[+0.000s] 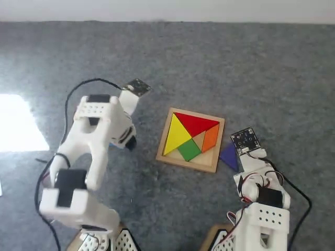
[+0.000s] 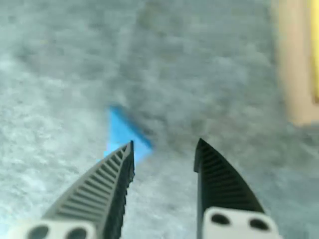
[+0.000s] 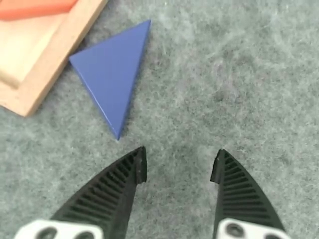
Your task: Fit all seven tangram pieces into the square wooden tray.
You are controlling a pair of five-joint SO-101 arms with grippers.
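Fingers gape empty: right pair point(image 3: 119, 194) near purple triangle point(image 3: 112, 74), left pair point(image 2: 112, 189) by blue triangle point(image 2: 122, 132).

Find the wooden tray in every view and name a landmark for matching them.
High view: wooden tray mid-table, between the two arms.
Left wrist view: its rim beyond the left gripper, across from the light blue piece.
Right wrist view: its corner beside the dark blue triangle.
Landmark: orange piece, in high and right wrist views.
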